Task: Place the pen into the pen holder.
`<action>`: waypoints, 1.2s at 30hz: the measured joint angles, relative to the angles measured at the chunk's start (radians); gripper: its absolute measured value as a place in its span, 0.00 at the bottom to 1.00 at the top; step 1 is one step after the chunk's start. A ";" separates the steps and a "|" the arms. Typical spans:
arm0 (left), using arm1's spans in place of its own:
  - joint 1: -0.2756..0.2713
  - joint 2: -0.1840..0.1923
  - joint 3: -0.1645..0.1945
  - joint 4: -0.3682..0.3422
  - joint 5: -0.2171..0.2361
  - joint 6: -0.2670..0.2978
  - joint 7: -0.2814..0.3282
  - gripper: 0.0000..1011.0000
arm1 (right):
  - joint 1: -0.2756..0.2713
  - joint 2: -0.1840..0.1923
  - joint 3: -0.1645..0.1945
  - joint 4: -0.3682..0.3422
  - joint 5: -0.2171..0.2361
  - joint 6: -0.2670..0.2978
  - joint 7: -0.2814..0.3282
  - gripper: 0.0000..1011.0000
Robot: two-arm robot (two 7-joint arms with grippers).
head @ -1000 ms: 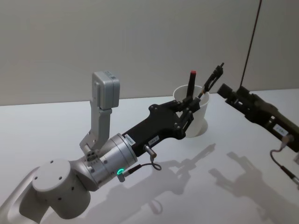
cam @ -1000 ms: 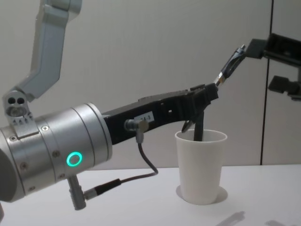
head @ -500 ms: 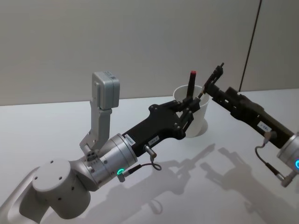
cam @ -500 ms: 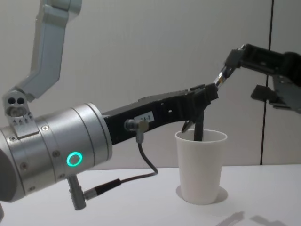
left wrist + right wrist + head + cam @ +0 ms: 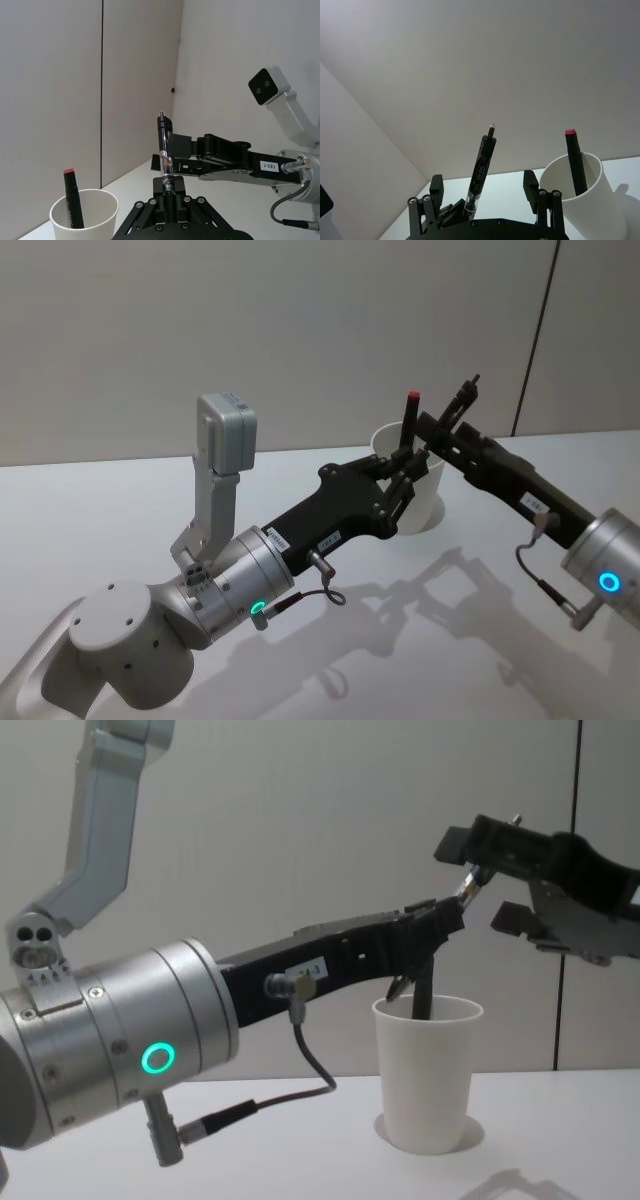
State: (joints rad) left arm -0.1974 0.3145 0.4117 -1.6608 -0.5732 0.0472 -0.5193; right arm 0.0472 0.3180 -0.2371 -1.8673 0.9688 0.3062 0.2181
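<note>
One pen (image 5: 163, 145) in left gripper (image 5: 168, 186), right gripper (image 5: 482, 181) spread around it, label (image 5: 270, 165) "183-1"

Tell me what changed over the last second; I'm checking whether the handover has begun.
The right pincer moved in from the right, toward the left arm, until its open fingers flank the pen; it has not closed. The left pincer stayed shut on the pen by the pen holder, and the red-capped marker stayed in it.
</note>
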 joint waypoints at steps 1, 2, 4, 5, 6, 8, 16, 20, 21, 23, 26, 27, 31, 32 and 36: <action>0.000 0.000 0.000 0.000 0.000 0.000 0.000 0.12 | 0.004 -0.005 -0.004 0.005 -0.003 0.000 -0.004 0.99; 0.000 0.000 0.000 0.000 0.000 0.000 0.000 0.12 | 0.006 -0.007 -0.005 0.007 -0.004 0.000 -0.006 0.99; 0.000 0.000 0.000 0.000 0.000 0.000 0.000 0.12 | 0.012 -0.014 -0.010 0.014 -0.007 0.001 -0.012 0.99; 0.000 0.000 0.000 0.000 0.000 0.000 0.000 0.12 | 0.014 -0.017 -0.012 0.017 -0.008 0.001 -0.014 0.99; 0.000 0.000 0.000 0.000 0.000 0.000 0.000 0.12 | 0.016 -0.018 -0.014 0.019 -0.009 0.001 -0.016 0.99; 0.000 0.000 0.000 0.000 0.000 0.000 0.000 0.12 | 0.021 -0.026 -0.019 0.026 -0.012 0.002 -0.020 0.99; 0.000 0.000 0.000 0.000 0.000 0.000 0.000 0.12 | 0.034 -0.041 -0.032 0.041 -0.019 0.004 -0.031 0.99; 0.000 0.000 0.000 0.000 0.000 0.000 0.000 0.12 | 0.039 -0.046 -0.036 0.047 -0.022 0.005 -0.034 0.90; 0.000 0.000 0.000 0.000 0.000 0.000 0.000 0.12 | 0.039 -0.047 -0.037 0.048 -0.022 0.005 -0.035 0.88; 0.000 0.000 0.000 0.000 0.000 0.000 0.000 0.12 | 0.041 -0.049 -0.038 0.050 -0.023 0.005 -0.036 0.83; 0.000 0.000 0.000 0.000 0.000 0.000 0.000 0.12 | 0.042 -0.051 -0.040 0.052 -0.024 0.005 -0.037 0.76; 0.000 0.000 0.000 0.000 0.000 0.000 0.000 0.12 | 0.043 -0.052 -0.040 0.052 -0.024 0.005 -0.037 0.73; 0.000 0.000 0.000 0.000 0.000 0.000 0.000 0.12 | 0.045 -0.054 -0.042 0.054 -0.025 0.005 -0.038 0.60; 0.000 0.000 0.000 0.000 0.000 0.000 0.000 0.12 | 0.045 -0.054 -0.042 0.055 -0.025 0.005 -0.039 0.54; 0.000 0.000 0.000 0.000 0.000 0.000 0.000 0.12 | 0.047 -0.056 -0.043 0.056 -0.025 0.005 -0.038 0.44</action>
State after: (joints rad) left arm -0.1974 0.3146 0.4118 -1.6608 -0.5728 0.0475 -0.5191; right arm 0.0938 0.2620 -0.2806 -1.8116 0.9434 0.3115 0.1801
